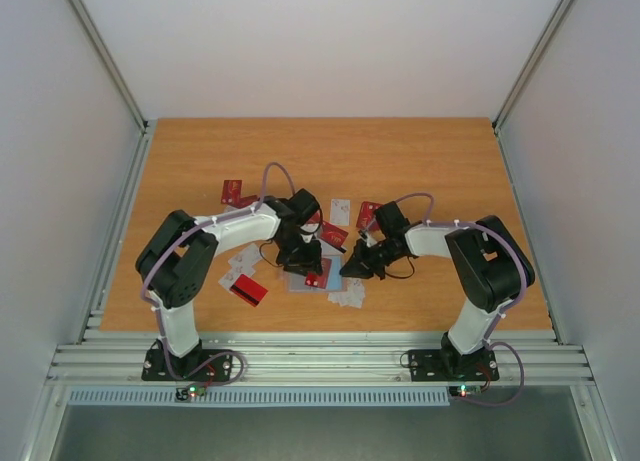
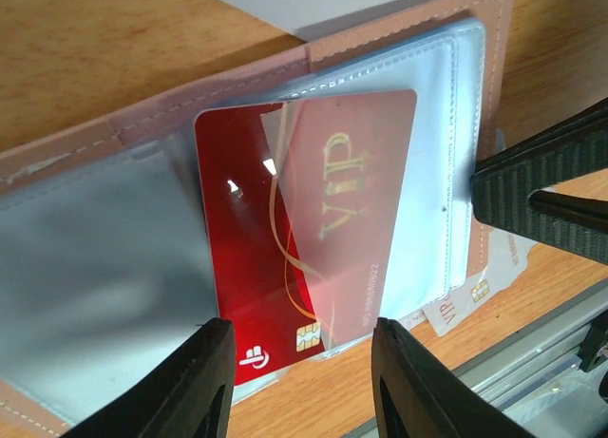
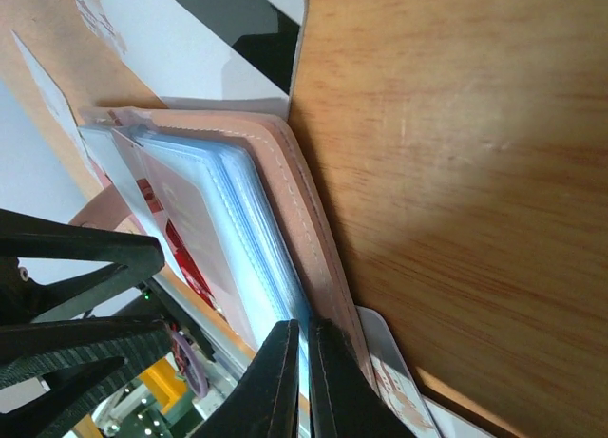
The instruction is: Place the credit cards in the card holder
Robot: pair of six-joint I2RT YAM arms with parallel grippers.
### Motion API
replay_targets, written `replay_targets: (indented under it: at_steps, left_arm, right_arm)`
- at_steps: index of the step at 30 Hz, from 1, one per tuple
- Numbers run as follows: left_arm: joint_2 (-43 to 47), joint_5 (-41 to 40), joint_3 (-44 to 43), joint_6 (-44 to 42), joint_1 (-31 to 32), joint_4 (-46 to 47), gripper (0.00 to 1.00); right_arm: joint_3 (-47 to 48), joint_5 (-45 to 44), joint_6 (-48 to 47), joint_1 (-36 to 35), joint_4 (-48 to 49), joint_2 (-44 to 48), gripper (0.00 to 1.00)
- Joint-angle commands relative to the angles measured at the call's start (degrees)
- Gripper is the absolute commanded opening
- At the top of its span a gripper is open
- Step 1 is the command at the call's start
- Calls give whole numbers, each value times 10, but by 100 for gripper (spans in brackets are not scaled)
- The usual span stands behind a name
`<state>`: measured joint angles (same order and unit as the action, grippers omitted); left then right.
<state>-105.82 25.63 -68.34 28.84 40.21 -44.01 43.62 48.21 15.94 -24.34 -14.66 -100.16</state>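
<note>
Left wrist: red VIP card [image 2: 285, 238], half inside card holder [image 2: 95, 257], sits between spread tips of left pincer [image 2: 299, 367]; right pincer [image 3: 306, 362] clamps the edge of the holder's plastic sleeves.

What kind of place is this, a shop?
Probably a robot lab booth: left arm and right arm bolted to metal rails, white walls around a wooden table, credit cards scattered on it.
</note>
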Motion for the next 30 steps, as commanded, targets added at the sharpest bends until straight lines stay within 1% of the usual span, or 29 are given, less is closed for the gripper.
replay_targets:
  at_steps: [1,6,12,19,30]
  left_arm:
    - [-17,-6,-11,-1,6,-23,42]
    - [-25,-40,-2,-4,7,-29,42]
    - [-19,-59,4,-10,14,-23,42]
    - [-21,-37,7,4,23,-8,41]
    - [-21,-36,9,15,37,-1,38]
  right_arm:
    - [-10,-1,16,-10,19,7,6]
    - [-16,-4,21,-16,24,10,6]
    - [-20,-6,23,-25,28,12,5]
    - [-23,-9,27,-35,30,16,5]
    - [-30,-7,37,-42,47,15,5]
